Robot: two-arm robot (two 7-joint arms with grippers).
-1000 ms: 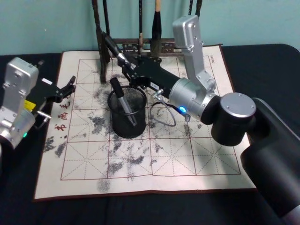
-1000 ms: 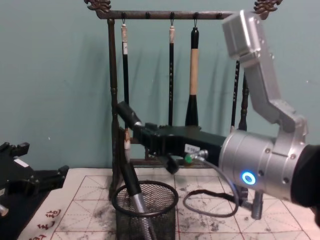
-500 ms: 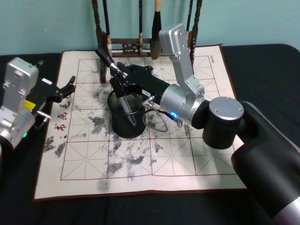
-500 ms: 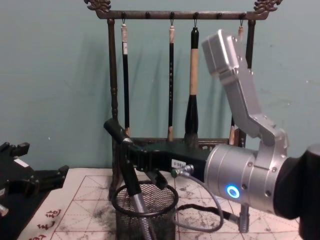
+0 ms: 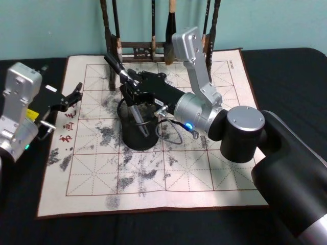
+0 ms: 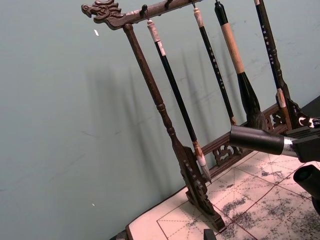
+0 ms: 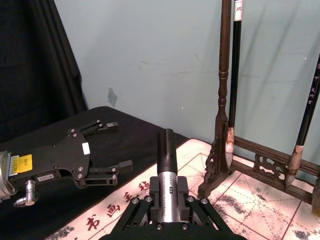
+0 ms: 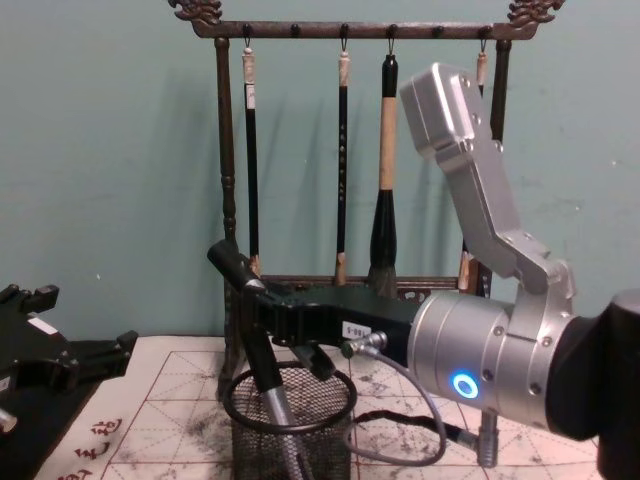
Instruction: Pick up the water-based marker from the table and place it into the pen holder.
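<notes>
reaching fwd over the pen holder [image 5: 138,130], the right gripper [image 5: 126,79] has its fingers closed on a marker [image 5: 115,67], clamped near the silver band w/ the black end sticking out past the fingertips; long axis tilted, black end pointing up and toward the robot's left, toward the brush rack [image 8: 228,150]. this marker is above the cup's rim, not inside. a second marker [image 5: 134,109] already stands in the mesh cup, leaning, dark cap up, silver barrel down inside. cup sits on the ink-stained grid mat [image 5: 204,168]. left gripper [image 5: 71,96] is parked at the mat's left edge, fingers apart, holding nothing.
</notes>
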